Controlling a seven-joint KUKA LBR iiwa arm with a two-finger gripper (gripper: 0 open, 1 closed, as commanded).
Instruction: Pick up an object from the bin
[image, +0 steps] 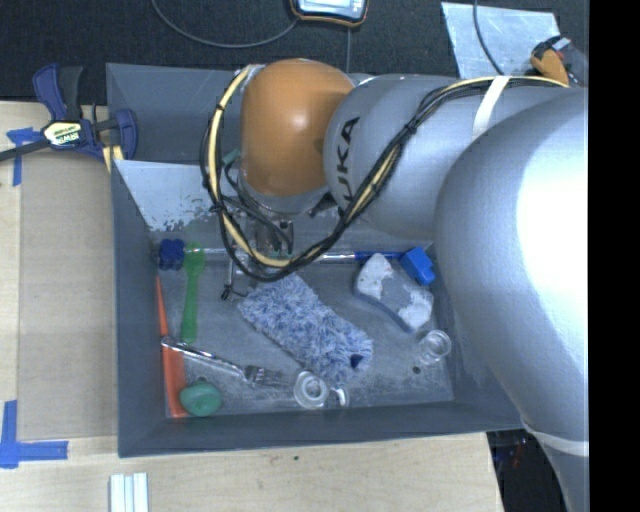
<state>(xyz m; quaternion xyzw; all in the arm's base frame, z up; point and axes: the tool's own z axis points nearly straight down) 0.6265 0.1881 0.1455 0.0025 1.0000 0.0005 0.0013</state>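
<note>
Above far end of blue fuzzy cloth (305, 325) jaws hang, can't tell if spread. Prob. getting-close step. Next: drop & pinch it.

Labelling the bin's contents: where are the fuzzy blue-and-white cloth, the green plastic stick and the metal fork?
Fuzzy blue-and-white cloth (305, 325): camera view, its middle.
Green plastic stick (190, 300): camera view, mid-shaft.
Metal fork (215, 362): camera view, handle.

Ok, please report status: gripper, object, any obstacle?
Gripper over back middle of bin. Blue cloth nearest, just in front. Green stick at view's left, apart.
</note>
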